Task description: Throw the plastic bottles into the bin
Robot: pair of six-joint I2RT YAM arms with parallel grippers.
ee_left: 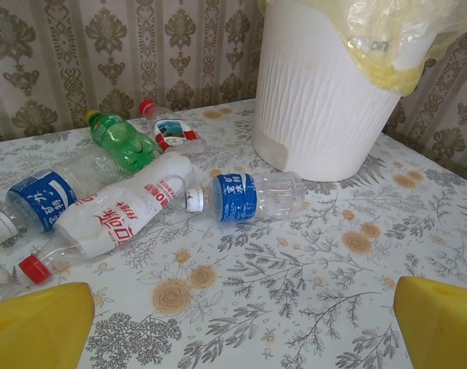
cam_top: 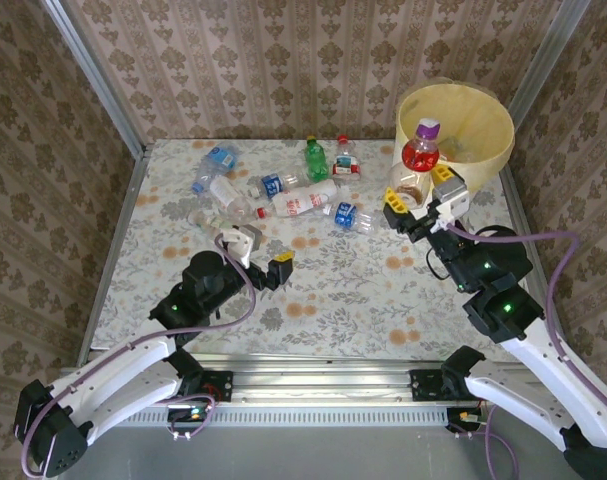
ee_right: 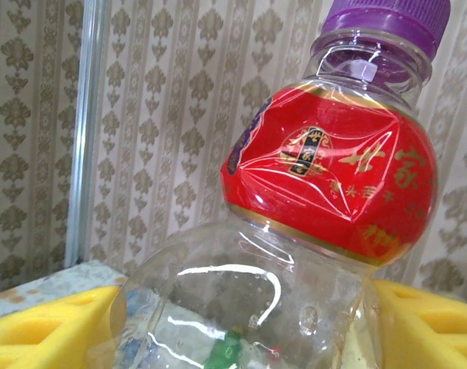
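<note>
- Patterned wallpaper rings a flowery table in the top view. The bin stands at your far right corner, with a yellow liner over its rim.
- Your right gripper is partly closed around the clear lower body of a red-labelled bottle. The bottle is upright, purple cap up, at the bin's near rim, and looks not yet released.
- Your left gripper hangs wide open and empty over the table, just short of the loose bottles. About eight of them lie in a cluster at the far middle.
- In the left wrist view, its yellow fingers frame bare cloth. A blue-labelled bottle lies close to the bin's white wall, and a green bottle lies further back.
- In the right wrist view, yellow pads sit against either side of the held bottle.
- By my judgement you are early to midway: one drop is pending and the cluster is left. What the bin already holds I cannot tell.
</note>
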